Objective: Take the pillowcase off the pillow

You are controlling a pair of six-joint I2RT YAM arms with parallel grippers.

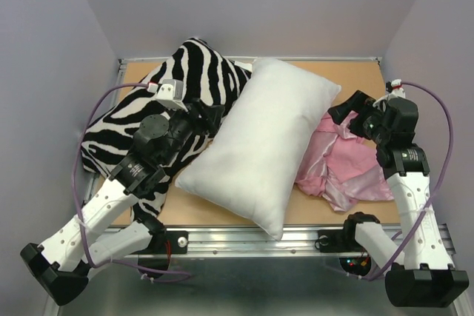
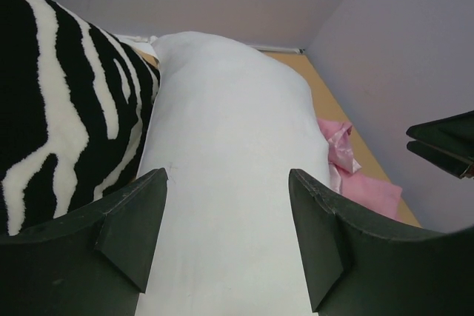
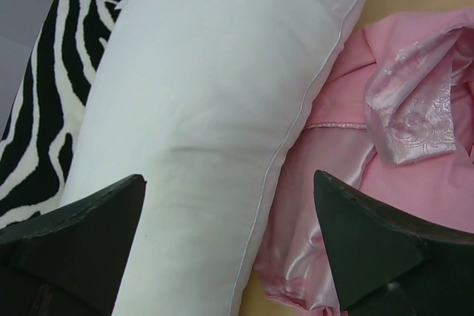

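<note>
The bare white pillow [image 1: 259,142] lies slantwise across the middle of the table; it also shows in the left wrist view [image 2: 229,146] and the right wrist view [image 3: 207,101]. The pink satin pillowcase [image 1: 344,168] lies crumpled on the table to its right, off the pillow and touching its right edge, mostly matte side out [image 3: 415,153] [image 2: 363,190]. My left gripper [image 1: 209,118] is open and empty, over the pillow's left edge [image 2: 227,183]. My right gripper [image 1: 348,110] is open and empty, above where pillow and pillowcase meet [image 3: 229,179].
A black-and-white zebra-striped pillow [image 1: 167,105] fills the back left, leaning against the white pillow [image 2: 59,123] [image 3: 44,94]. Bare wooden tabletop [image 1: 363,79] shows at the back right. Grey walls close in on three sides. A metal rail [image 1: 244,238] runs along the front edge.
</note>
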